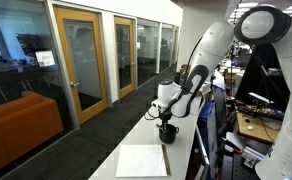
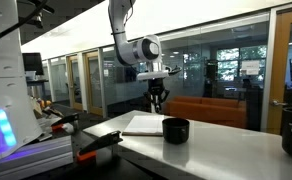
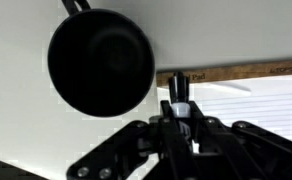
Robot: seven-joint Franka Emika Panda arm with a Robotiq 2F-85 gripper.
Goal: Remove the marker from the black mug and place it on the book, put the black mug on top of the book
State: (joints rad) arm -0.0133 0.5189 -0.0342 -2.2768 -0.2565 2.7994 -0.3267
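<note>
Black and squat, the black mug (image 3: 101,62) sits at the upper left of the wrist view on the white table (image 3: 16,120), its handle pointing up and left and its inside dark. At centre, the pincer (image 3: 181,112) is clamped on the marker (image 3: 179,84), which stands upright between the fingers. To the right lies the book (image 3: 256,105), white with a tan strip along its edge. In an exterior view, the book (image 2: 141,124) lies flat left of the mug (image 2: 175,129), with the pincer (image 2: 157,100) hanging above them.
</note>
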